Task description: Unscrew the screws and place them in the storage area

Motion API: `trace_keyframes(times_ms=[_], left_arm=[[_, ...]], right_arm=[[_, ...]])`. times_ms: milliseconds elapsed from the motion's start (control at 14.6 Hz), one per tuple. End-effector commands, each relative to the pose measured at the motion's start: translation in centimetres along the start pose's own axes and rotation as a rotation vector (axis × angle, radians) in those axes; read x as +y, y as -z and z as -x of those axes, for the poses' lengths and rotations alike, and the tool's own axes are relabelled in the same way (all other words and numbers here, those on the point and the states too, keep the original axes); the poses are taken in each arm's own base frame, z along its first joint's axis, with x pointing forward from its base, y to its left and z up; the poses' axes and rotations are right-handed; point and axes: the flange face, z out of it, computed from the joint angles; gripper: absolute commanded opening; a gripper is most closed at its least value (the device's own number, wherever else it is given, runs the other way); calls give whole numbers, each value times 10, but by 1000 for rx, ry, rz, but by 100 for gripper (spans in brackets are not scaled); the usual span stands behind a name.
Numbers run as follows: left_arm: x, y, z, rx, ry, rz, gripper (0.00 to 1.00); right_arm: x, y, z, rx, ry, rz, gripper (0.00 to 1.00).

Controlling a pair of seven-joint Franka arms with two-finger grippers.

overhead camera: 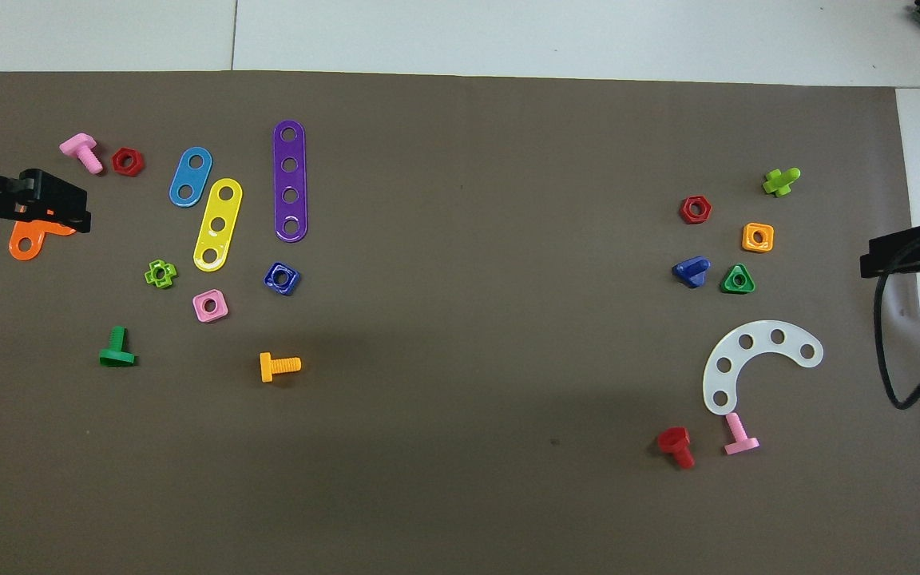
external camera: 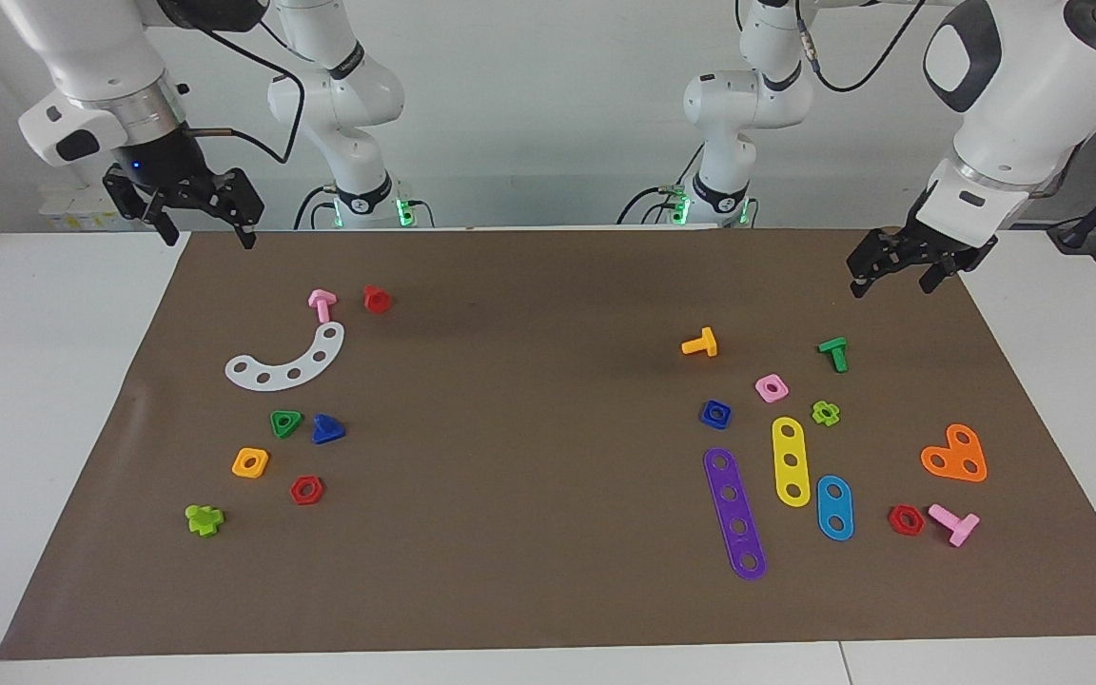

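Note:
The dark-blue bolt with a triangular head [external camera: 327, 429] [overhead camera: 691, 271] lies on the brown mat toward the right arm's end, beside a green triangular nut [external camera: 285, 423]. The dark-blue square nut [external camera: 715, 414] [overhead camera: 281, 278] lies apart from it toward the left arm's end, beside a pink square nut [external camera: 771, 387]. My right gripper [external camera: 209, 238] [overhead camera: 903, 255] hangs open and empty above the mat's edge at its own end. My left gripper [external camera: 892, 283] [overhead camera: 49, 212] hangs open and empty, raised over the mat at its own end; from overhead it covers part of an orange plate [overhead camera: 25, 243].
Toward the left arm's end lie purple [external camera: 734, 514], yellow [external camera: 791, 460] and blue [external camera: 834, 507] strips, orange [external camera: 700, 343], green [external camera: 833, 353] and pink [external camera: 954, 522] bolts. Toward the right arm's end lie a white curved strip [external camera: 286, 362], red and pink bolts, and several nuts.

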Motion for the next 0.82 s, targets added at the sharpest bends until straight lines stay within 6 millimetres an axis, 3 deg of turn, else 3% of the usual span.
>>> trace_keyframes(times_ms=[0,752], left_arm=[[-2,1,10,-3,14,14,100],[-2,2,10,-2,14,14,100]], right_arm=[[-4,-8,-2,-31,31,10,100],[-13,-8,1,-42,61,7,100]])
